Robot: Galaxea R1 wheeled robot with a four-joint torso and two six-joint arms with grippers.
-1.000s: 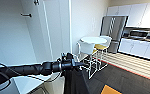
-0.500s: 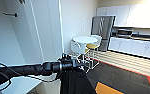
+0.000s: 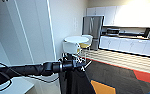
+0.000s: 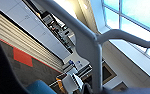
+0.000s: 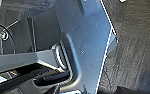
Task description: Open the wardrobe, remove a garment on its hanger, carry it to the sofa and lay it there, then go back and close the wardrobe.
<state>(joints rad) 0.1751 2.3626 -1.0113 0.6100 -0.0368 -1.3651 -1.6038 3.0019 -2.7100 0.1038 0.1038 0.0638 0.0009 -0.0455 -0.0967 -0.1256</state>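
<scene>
While the head view looks across a room with a kitchen at its far side, the wardrobe (image 3: 28, 32) takes up the near left as tall white panels, with a small dark hook high on its inner wall. Beyond it a white wall runs back to a steel refrigerator (image 3: 92, 27) and a row of white kitchen cabinets (image 3: 131, 45) under a dark counter. A round white table (image 3: 76, 39) with white chairs stands in front of the refrigerator, where striped flooring meets dark carpet with red and orange patches.

The left arm reaches in from the left edge, and its left gripper (image 3: 77, 63) sits at the top of the garment (image 3: 74, 81), black fabric hanging straight down from it (the fingers themselves are too blurred to tell how far they close). A thin pale chair leg shows in the background just beside the gripper.

No writing or labels can be read anywhere.
</scene>
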